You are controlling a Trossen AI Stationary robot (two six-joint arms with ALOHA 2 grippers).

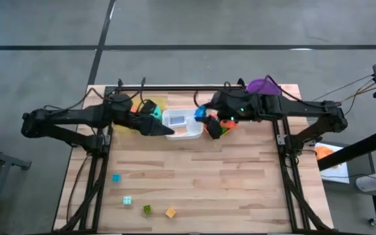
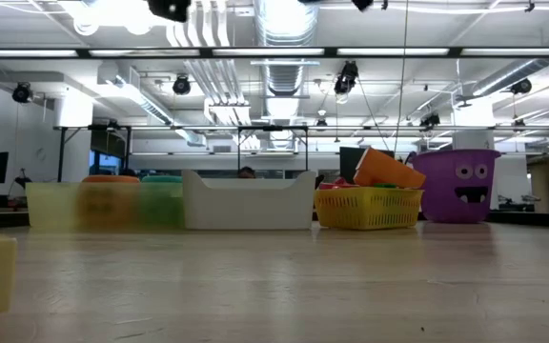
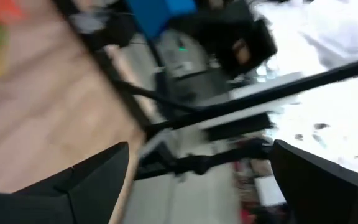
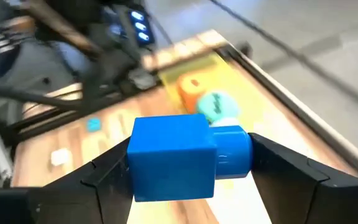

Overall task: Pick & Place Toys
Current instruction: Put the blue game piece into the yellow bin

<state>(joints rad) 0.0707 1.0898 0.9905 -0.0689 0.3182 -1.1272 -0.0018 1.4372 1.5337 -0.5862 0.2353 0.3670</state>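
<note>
- High view: the left hand [image 1: 165, 130] hangs at the white tray [image 1: 183, 132]'s edge, the right hand [image 1: 204, 119] just beside the tray's other end with a blue block [image 1: 200, 113]. Four small blocks lie well apart from the trays on the wooden surface [image 1: 227, 176]: teal [image 1: 116, 177], pale green [image 1: 128, 201], olive [image 1: 147, 209], orange [image 1: 170, 213]. One purple bucket [image 1: 263, 85] stands at the far edge.
- Low view: three trays in a row, one translucent [image 2: 65, 207], one white, one yellow basket [image 2: 368, 208] with an orange piece [image 2: 389, 170] sticking out, then the bucket.
- Left wrist view: two dark fingers [image 3: 92, 180] spread wide, released, nothing between them.
- Right wrist view: the right hand's fingers clamp one blue block; beyond lie one orange die [image 4: 194, 87] and one teal die [image 4: 215, 106].
</note>
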